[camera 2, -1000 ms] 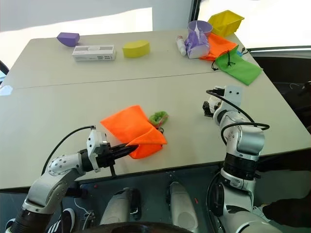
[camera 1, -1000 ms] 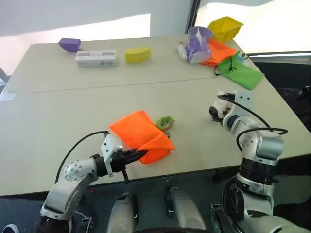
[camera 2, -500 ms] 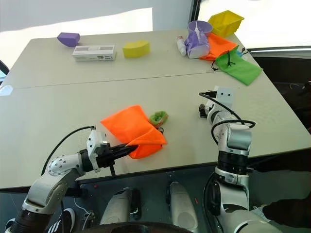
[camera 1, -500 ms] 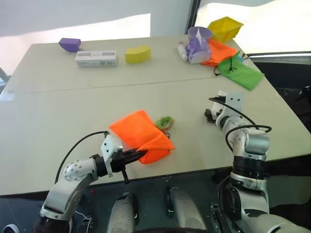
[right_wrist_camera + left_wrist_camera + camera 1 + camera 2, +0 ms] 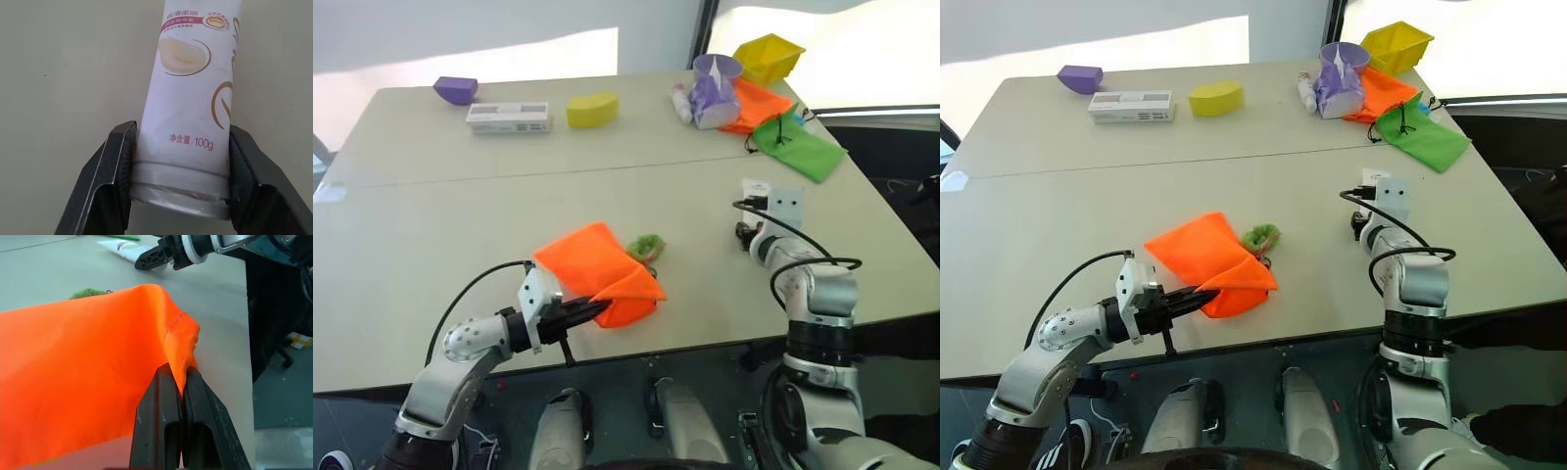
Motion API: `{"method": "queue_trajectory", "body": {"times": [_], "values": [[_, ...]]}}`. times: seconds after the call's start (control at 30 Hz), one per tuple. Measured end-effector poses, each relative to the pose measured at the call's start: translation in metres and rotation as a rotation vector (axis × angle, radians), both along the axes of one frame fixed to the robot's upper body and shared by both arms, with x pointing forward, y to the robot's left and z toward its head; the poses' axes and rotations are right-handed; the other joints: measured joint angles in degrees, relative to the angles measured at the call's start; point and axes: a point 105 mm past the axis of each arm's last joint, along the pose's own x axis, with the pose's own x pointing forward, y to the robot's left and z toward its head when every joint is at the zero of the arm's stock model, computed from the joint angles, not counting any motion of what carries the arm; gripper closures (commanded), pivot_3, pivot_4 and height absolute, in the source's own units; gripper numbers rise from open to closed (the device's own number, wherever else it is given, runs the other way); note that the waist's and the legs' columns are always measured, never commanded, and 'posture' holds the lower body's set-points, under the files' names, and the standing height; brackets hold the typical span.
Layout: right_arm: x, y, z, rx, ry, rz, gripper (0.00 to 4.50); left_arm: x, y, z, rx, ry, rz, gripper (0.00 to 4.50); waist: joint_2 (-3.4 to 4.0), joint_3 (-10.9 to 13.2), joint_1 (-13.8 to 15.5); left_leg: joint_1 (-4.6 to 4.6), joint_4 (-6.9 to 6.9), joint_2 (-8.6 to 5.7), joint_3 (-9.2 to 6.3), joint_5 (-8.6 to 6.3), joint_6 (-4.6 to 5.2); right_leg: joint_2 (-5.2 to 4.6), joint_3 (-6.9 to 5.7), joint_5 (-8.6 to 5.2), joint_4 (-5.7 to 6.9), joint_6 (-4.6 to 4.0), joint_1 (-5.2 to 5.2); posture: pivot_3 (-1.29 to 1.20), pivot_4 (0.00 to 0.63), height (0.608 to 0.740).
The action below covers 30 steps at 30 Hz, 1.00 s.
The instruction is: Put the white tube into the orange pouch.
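Right wrist view shows the right hand [image 5: 180, 161] grasping the white tube [image 5: 188, 93], its far end cut off.

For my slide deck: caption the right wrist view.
Right pincer closing its fingers around the white tube lying on the table.

The white tube [image 5: 188, 98] carries small Chinese print and "100g".

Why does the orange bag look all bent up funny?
The left gripper is pinching one corner of the orange pouch and lifting it, so the cloth folds over itself. Nothing looks spilled or broken. The right gripper has its fingers around the white tube lying on the table.
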Motion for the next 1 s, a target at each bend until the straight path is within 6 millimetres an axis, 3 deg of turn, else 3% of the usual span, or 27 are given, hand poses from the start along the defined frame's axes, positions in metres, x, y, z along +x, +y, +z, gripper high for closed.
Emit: {"method": "queue_trajectory", "body": {"times": [0.07,0.2,0.37,0.43,0.6,0.67,0.7,0.73,0.9,1.0], "values": [[-0.017,0.016,0.017,0.050,-0.061,0.246,2.66,0.000,0.000,0.000,0.000,0.004,0.000,4.50,0.00,0.00,0.05,0.00,0.00,0.01,-0.04,0.00,0.00,0.02,0.00,-0.06,0.01,0.10,0.04,0.00,0.150,0.740],[-0.094,0.037,0.026,0.081,0.031,0.778,2.66,-0.001,0.002,-0.002,0.006,0.016,0.005,4.50,-0.01,0.02,1.13,0.16,-0.03,0.02,-0.18,-0.08,0.12,0.03,-0.06,-0.26,-0.05,0.36,0.25,0.00,0.150,0.740],[-0.169,0.040,0.021,0.115,0.230,1.121,2.66,0.002,0.003,0.003,-0.006,0.007,0.005,4.50,-0.07,0.05,1.74,0.80,0.04,-0.03,-0.18,-0.14,0.02,-0.05,-0.06,-0.29,-0.17,0.39,0.79,0.00,0.150,0.740],[-0.181,0.046,0.018,0.113,0.248,1.187,2.66,0.002,0.004,0.003,-0.005,0.006,0.008,4.50,-0.08,0.06,1.44,0.89,0.04,-0.02,-0.32,-0.22,-0.12,0.00,-0.10,-0.27,-0.54,0.36,0.93,0.00,0.150,0.740],[-0.188,0.068,-0.001,0.067,0.259,1.255,2.66,0.004,0.005,0.005,-0.004,0.000,0.008,4.50,0.70,0.06,0.85,0.31,-0.28,0.68,-1.43,-0.24,-0.15,-0.03,-1.74,0.22,-3.24,-0.06,1.68,0.00,0.150,0.740],[-0.185,0.084,-0.008,0.087,0.241,1.256,2.66,0.006,0.005,0.007,-0.002,-0.010,0.011,4.50,0.56,-0.09,0.71,0.00,-0.73,0.95,-0.56,-0.23,-0.15,-0.93,-2.07,0.33,-2.03,-0.39,1.64,0.00,0.150,0.740],[-0.182,0.091,-0.008,0.106,0.219,1.249,2.66,0.007,0.005,0.008,-0.004,-0.014,0.012,4.50,0.15,-0.27,1.11,0.60,-0.62,0.89,0.58,-0.22,-0.16,-1.96,-1.99,-0.30,-0.21,0.50,1.62,0.00,0.150,0.740],[-0.180,0.096,-0.009,0.104,0.214,1.254,2.66,0.007,0.004,0.008,-0.008,-0.013,0.011,4.50,-0.18,-0.08,1.58,0.94,-0.65,0.28,0.82,-0.22,-0.17,-2.30,-1.67,-0.79,0.27,0.74,1.21,0.00,0.150,0.740],[-0.173,0.102,-0.020,0.063,0.234,1.234,2.66,0.006,0.005,0.006,-0.006,0.001,0.017,4.50,0.37,-0.10,3.10,0.87,-0.58,-0.71,-1.32,0.11,-0.40,-1.37,-1.92,-0.88,-0.14,0.49,1.46,0.00,0.150,0.740],[-0.160,0.103,-0.021,0.038,0.204,1.186,2.66,0.006,0.004,0.006,-0.006,0.005,0.015,4.50,0.30,-0.07,2.96,0.80,-0.55,-0.72,-1.38,0.13,-0.34,-1.32,-1.83,-0.89,-0.33,0.51,1.51,0.00,0.150,0.740]]}}
